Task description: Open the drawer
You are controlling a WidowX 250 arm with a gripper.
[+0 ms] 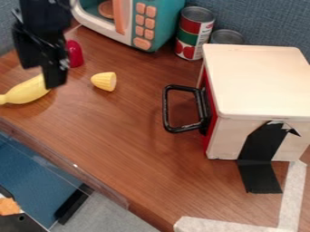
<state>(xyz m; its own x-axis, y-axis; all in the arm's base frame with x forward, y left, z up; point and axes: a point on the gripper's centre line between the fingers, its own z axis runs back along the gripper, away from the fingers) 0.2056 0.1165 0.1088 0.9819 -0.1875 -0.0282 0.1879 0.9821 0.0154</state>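
The black gripper hangs over the upper left of the table, above the yellow banana-shaped toy and well to the left of the drawer's handle, not touching it. A cream-coloured box with a drawer stands at the right. Its red front faces left and sits close against the box. A black loop handle sticks out from that front toward the middle of the table.
A yellow toy lies below the gripper, with a red object and a yellow piece nearby. Behind are a toy microwave and cans. Black tape runs from the box to the table.
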